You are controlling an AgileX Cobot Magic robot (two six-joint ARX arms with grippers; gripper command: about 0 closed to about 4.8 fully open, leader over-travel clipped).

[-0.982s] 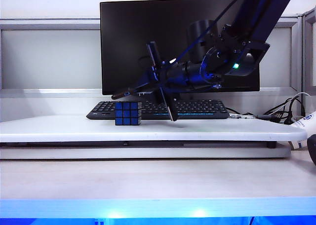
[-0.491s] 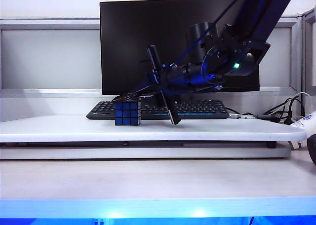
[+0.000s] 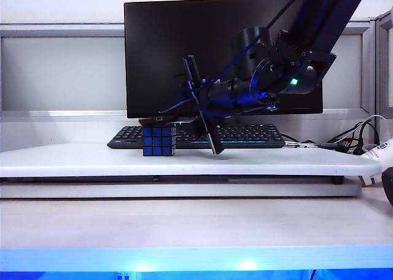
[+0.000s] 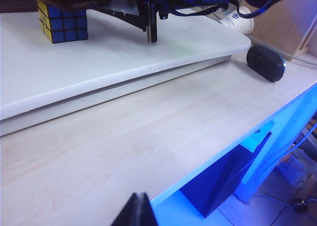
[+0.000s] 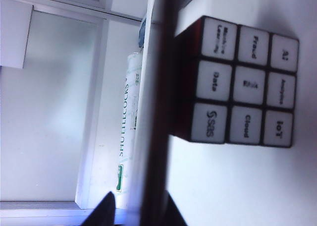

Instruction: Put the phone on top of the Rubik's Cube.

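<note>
The Rubik's Cube (image 3: pixel 159 140) stands on the white raised board (image 3: pixel 184 161), its blue face towards the exterior view. The phone (image 3: pixel 153 119) lies about level across the cube's top. Its other end is between the fingers of my right gripper (image 3: pixel 179 112), which reaches in from the right. In the right wrist view the phone (image 5: pixel 161 112) shows edge-on as a dark band beside the cube's white lettered face (image 5: pixel 245 82). My right gripper (image 5: pixel 139 211) is open: one finger lies against the phone and the other stands apart from it. My left gripper (image 4: pixel 140 208) is shut over the desk's front edge, far from the cube (image 4: pixel 63 20).
A black monitor (image 3: pixel 215 53) and a black keyboard (image 3: pixel 245 134) stand behind the cube. A black mouse (image 4: pixel 266 62) and a paper cup (image 4: pixel 237 20) lie off the board's right end, with cables (image 3: pixel 362 136) there too.
The phone has tipped down from a slant to lie level on the cube. The right gripper's fingers have parted from it. The left arm has kept still.
</note>
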